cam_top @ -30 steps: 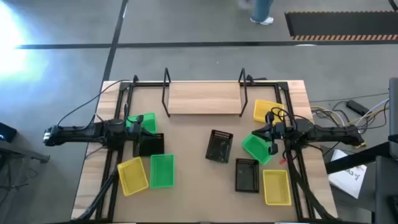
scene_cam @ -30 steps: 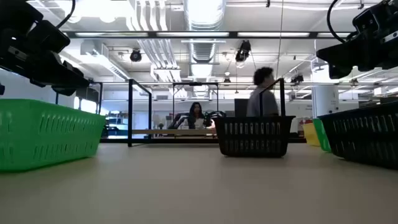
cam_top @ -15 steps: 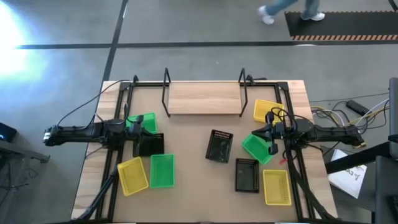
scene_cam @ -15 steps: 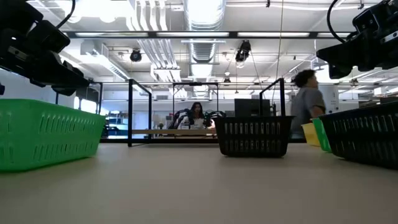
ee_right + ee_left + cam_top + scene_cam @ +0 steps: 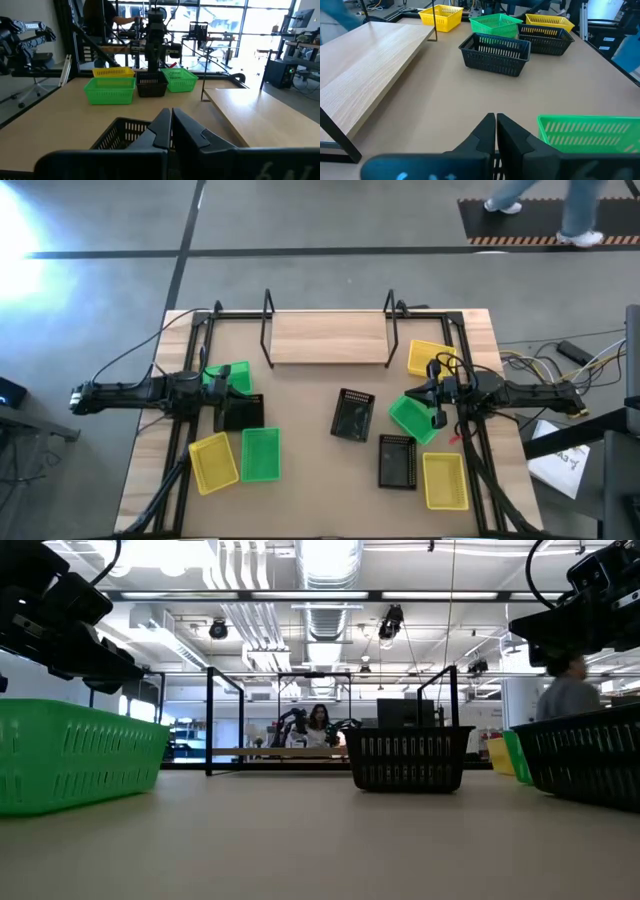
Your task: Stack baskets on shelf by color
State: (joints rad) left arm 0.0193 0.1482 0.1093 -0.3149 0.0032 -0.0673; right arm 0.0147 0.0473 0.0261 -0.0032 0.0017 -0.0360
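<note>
Nine baskets lie loose mid-frame; the shelf at upper centre is bare. Left gripper and right gripper hover, fingers together. We should part them before descending on one rim.

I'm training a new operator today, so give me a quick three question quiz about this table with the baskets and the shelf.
1. True or false: the shelf already holds a basket.
2. How many baskets lie on the table in the high view?
3. Which state are both grippers in? A open, B shut and holding nothing, C shut on a basket.

Key:
1. False, its board is bare.
2. Nine: three green, three yellow, three black.
3. B: the left gripper and right gripper show fingers pressed together, holding nothing.
</note>
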